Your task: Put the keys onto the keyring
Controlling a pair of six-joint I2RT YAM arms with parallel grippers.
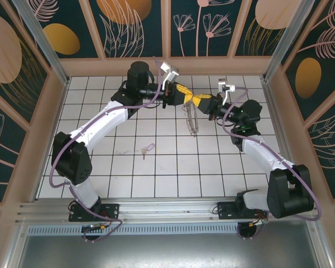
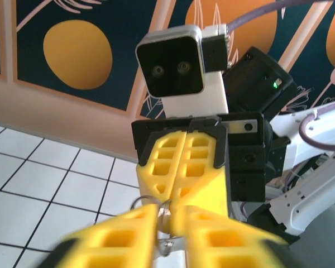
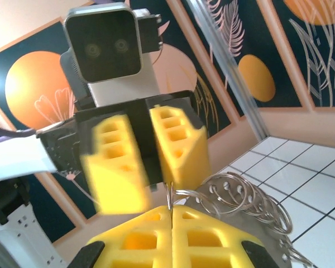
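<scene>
White tiled table [image 1: 173,167], walled by dark floral panels. The left gripper [image 1: 181,94] is opening to let go, and the right gripper [image 1: 204,103], yellow fingers clenched, is keeping a grasp on the large thin fringed metal keyring [image 1: 191,120], hanging it above the tiles, probably steadying it for threading. The small lilac-tagged key [image 1: 147,149] is lying loose, well apart.

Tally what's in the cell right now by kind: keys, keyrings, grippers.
Keys: 1, the lilac-tagged key lying loose on the tiled table.
Keyrings: 1, the keyring held up by the right gripper.
Grippers: 2, the left gripper and right gripper, only the right one clamped on the ring.
Total: 4.
</scene>
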